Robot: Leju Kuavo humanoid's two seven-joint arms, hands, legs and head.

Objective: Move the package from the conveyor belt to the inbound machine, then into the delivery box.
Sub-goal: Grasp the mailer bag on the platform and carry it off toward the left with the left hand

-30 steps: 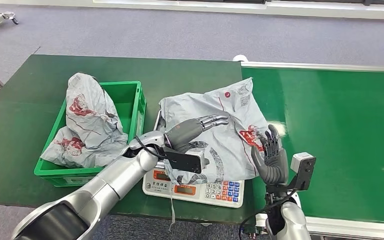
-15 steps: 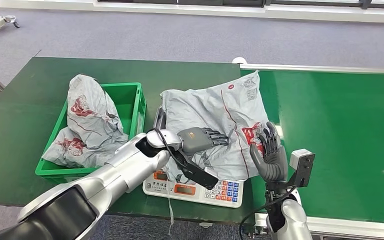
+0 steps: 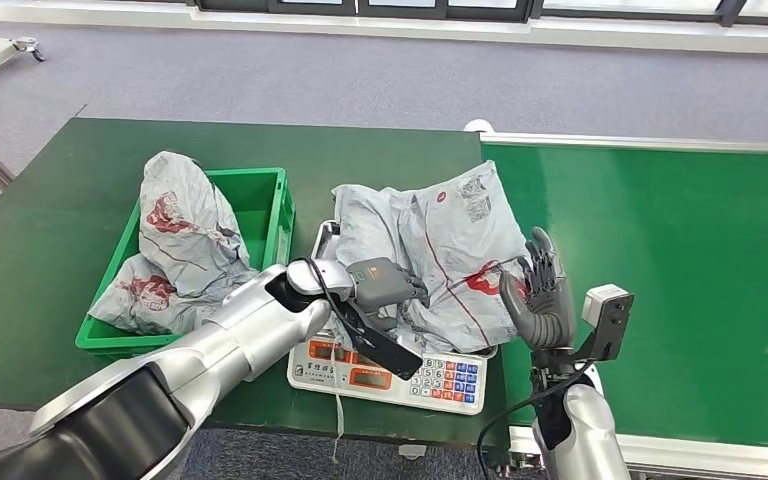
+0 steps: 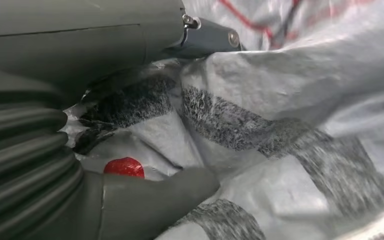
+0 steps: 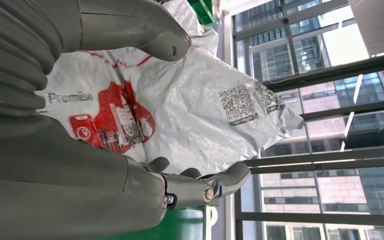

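I see the grey package (image 3: pixel 440 255) lying crumpled on the inbound machine (image 3: pixel 390 378), a scale with a keypad at the near edge of the green surface (image 3: pixel 40 270). The package's long axis runs from near left to far right, its far corner reaching toward the conveyor belt (image 3: pixel 680 270).

My left hand (image 3: pixel 385 283) lies on the package's near left part with its fingers curled into the plastic; the left wrist view shows the thumb pressed into a fold, so I judge it is gripping the bag. My right hand (image 3: pixel 540 300) stands upright with fingers spread, holding nothing, just beside the package's right edge.

The delivery box (image 3: pixel 270 205), a green crate already holding other grey bags (image 3: pixel 175 245), sits just left of the scale. So the coming move goes leftward, and my left hand is the nearer one for it.
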